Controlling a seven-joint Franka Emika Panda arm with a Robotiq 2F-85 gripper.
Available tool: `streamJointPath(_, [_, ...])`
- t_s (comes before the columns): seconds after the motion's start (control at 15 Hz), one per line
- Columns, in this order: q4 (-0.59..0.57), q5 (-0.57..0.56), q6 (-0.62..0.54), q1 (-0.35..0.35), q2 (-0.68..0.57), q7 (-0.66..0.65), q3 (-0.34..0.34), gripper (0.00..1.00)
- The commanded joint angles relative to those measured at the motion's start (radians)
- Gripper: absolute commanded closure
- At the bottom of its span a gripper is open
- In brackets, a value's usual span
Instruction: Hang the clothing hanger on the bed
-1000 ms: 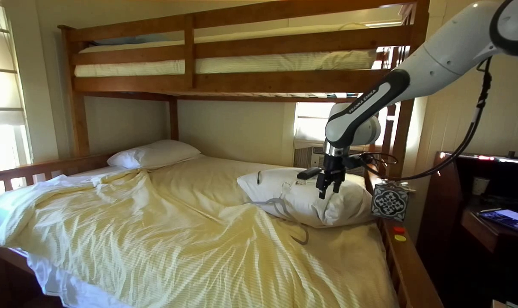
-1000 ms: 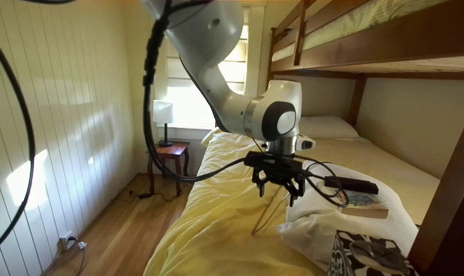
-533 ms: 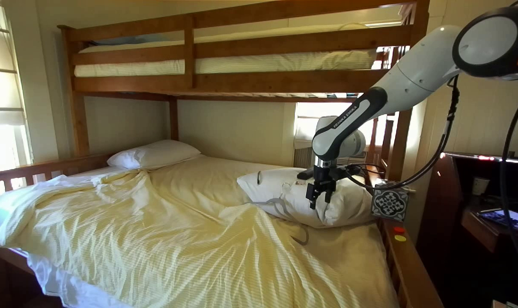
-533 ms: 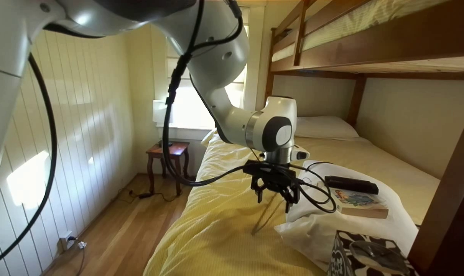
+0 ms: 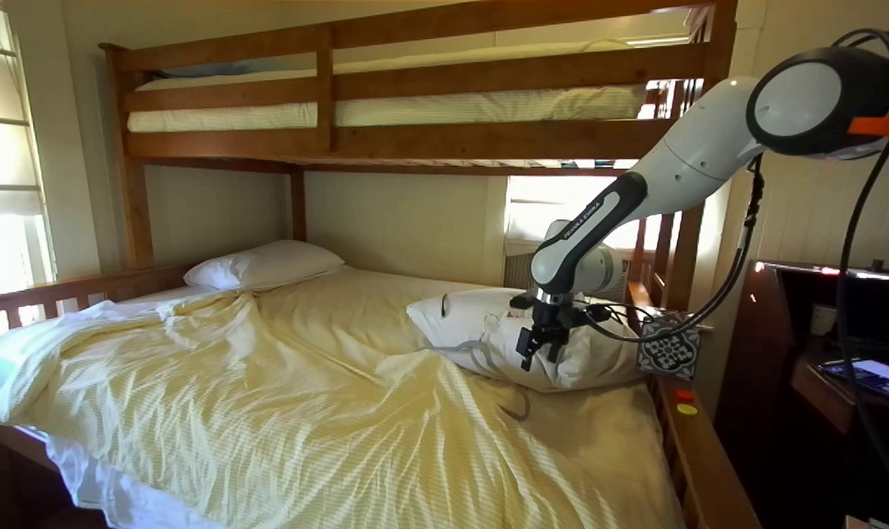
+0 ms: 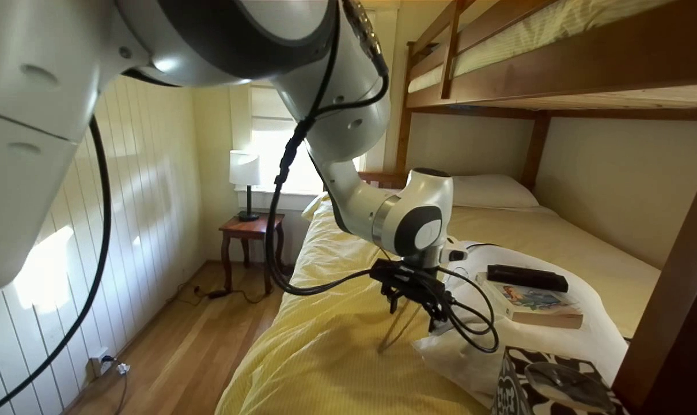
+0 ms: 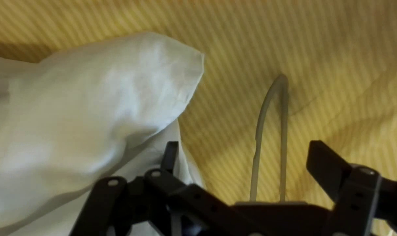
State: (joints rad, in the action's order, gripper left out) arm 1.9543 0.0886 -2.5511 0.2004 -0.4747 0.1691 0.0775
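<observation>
- Gripper [image 7: 244, 156] spread wide, holding nothing, above clothing hanger [image 7: 283, 137]; hanger's one visible corner on yellow sheet [image 7: 224, 98] beside pillow [image 7: 87, 114].
- To grasp: shift off pillow, centring hanger, then lower (bedding should give).
- Pillow-side finger [image 7: 170, 157] could snag; bare sheet opposite.
- Lifting: mind upper rails [image 5: 503, 77] of bed [image 5: 444, 141].

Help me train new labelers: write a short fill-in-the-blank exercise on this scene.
In the wrist view, the tool is ____, not shut.
In that picture, the white pillow shows to the ____ of the clothing hanger.
In an exterior view, a red disc on the bed sits beside a ____ one.

Missing words: open; left; yellow.
</observation>
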Motion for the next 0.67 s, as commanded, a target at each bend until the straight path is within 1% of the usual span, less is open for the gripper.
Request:
streamJointPath(0.0, [-0.054, 0.045, -0.029, 0.039, -0.063, 0.042, -0.043, 0.0])
streamJointPath(0.2, [-0.09, 0.047, -0.035, 0.047, -0.111, 0.046, -0.067, 0.0])
streamJointPath(0.47, [-0.137, 0.019, -0.016, 0.026, -0.162, 0.024, -0.074, 0.0])
streamJointPath(0.6, [-0.157, 0.021, -0.01, 0.027, -0.186, 0.028, -0.084, 0.0])
